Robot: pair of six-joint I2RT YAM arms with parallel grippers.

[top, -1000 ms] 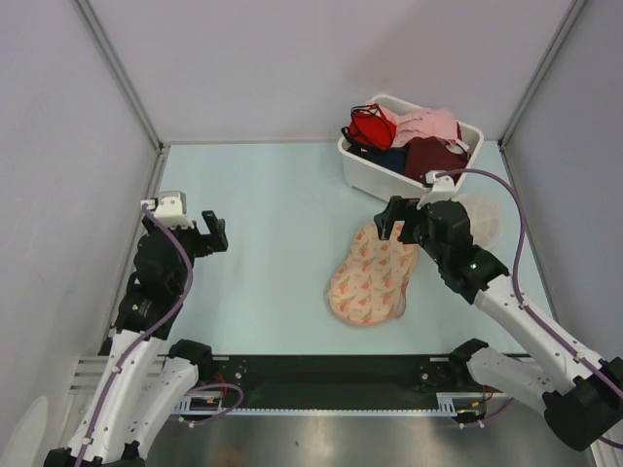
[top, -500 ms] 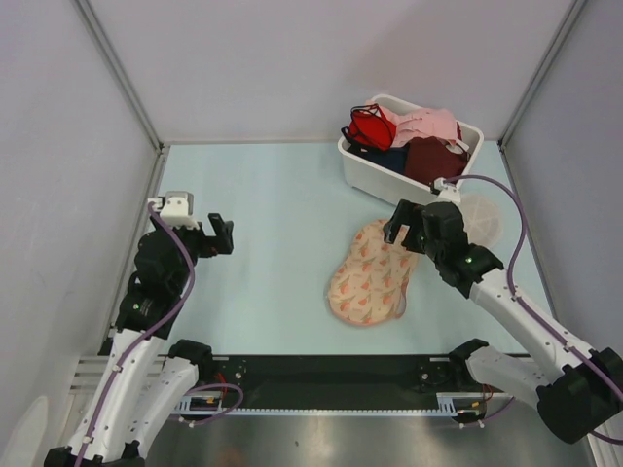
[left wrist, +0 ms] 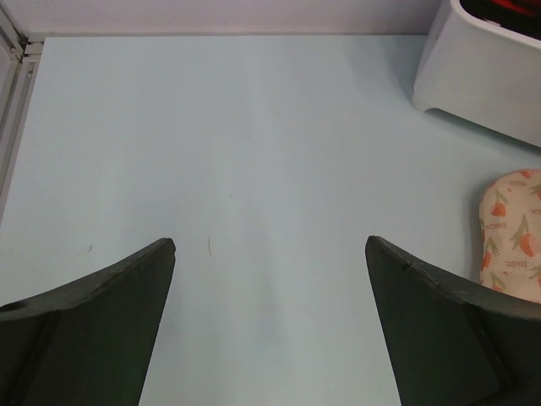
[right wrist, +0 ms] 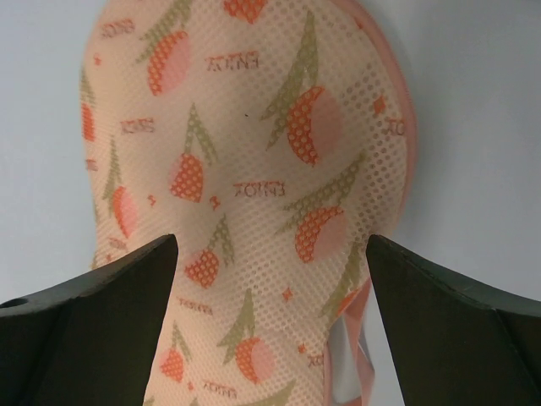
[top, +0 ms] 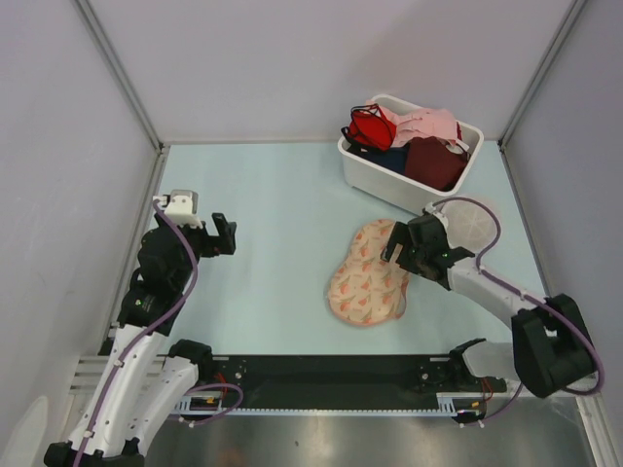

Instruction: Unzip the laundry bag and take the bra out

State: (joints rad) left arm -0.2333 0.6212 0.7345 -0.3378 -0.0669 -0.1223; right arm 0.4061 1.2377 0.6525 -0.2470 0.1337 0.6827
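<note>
Our right claw (top: 393, 247), spread wide, hovers over the far end of the laundry bag (top: 367, 275), which lies right of the table's (top: 273, 195) centre, long axis toward the far-right corner. Our left claw (top: 222, 234), also spread, is well apart.

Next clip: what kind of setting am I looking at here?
Probably a robot lab's enclosed test cell, not a home: plain grey panel walls box in a pale green tabletop, and the staged props are a printed laundry bag and a white bin of garments.
</note>
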